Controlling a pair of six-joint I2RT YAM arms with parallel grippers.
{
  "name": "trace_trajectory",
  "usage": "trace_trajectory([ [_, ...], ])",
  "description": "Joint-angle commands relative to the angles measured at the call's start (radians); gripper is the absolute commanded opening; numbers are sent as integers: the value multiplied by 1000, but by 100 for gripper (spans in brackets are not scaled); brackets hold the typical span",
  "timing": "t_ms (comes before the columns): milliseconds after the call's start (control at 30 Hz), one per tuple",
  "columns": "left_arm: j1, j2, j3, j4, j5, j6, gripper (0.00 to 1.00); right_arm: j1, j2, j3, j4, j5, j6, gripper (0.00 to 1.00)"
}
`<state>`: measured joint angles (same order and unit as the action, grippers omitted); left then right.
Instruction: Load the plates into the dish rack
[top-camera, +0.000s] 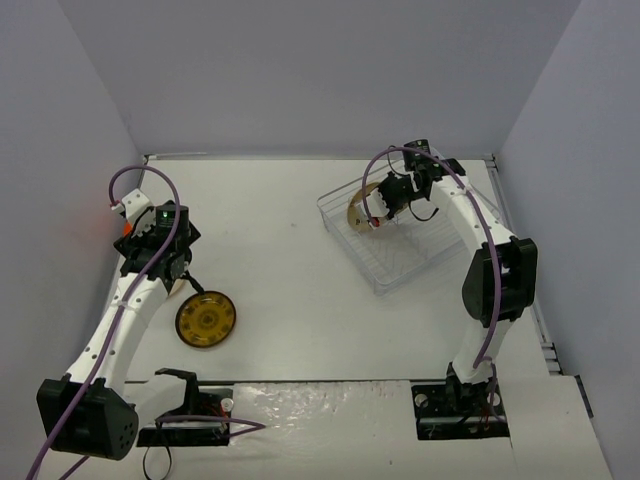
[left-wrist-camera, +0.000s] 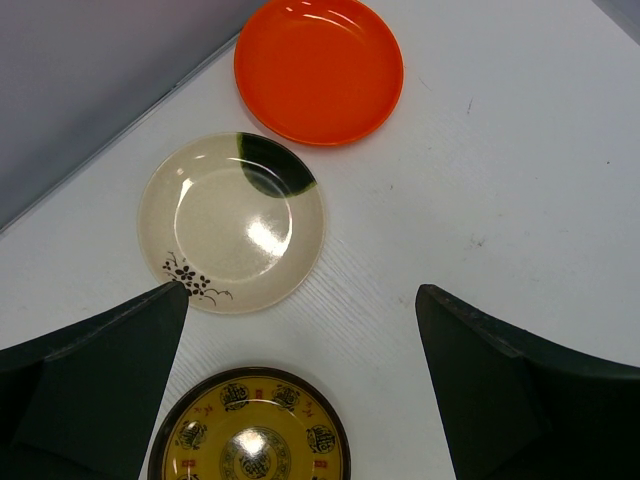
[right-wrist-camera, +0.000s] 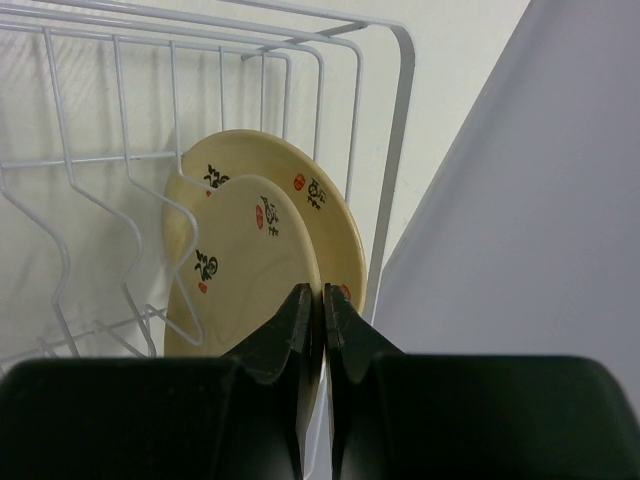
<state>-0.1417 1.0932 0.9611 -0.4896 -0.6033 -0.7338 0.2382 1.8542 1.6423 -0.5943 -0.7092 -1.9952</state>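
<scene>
Cream plate (right-wrist-camera: 250, 275) in right hand (right-wrist-camera: 318, 296)

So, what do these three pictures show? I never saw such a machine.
These are two robot arms bolted to a white table. One picture comes from a camera overhead; the others from cameras on each wrist. The left end effector hangs open near three plates lying flat: an orange plate, a cream plate and a dark yellow plate. The right end effector is shut, apparently pinching the rim of the front plate, which stands in the dish rack before a rear plate.
</scene>
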Motion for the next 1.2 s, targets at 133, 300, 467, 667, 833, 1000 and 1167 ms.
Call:
trace_trajectory([
  [133,7,-4,58,16,-23,1,97,18,1,-15,14,-82,-656,5],
  [300,7,-4,57,13,-26,1,97,20,12,-15,11,-79,-659,15],
  [467,7,-3,59,13,-26,1,97,30,17,-22,1,-77,-668,20],
  [667,8,-9,59,8,-26,1,97,32,6,-16,0,-93,-658,33],
  [833,7,-22,59,8,-24,4,97,30,-51,-13,-1,-140,-619,53],
  [1000,5,-44,54,20,-12,14,97,26,-136,-16,37,-180,-477,100],
  [1167,7,-69,45,65,19,45,97,26,-196,-51,305,-260,7,100],
])
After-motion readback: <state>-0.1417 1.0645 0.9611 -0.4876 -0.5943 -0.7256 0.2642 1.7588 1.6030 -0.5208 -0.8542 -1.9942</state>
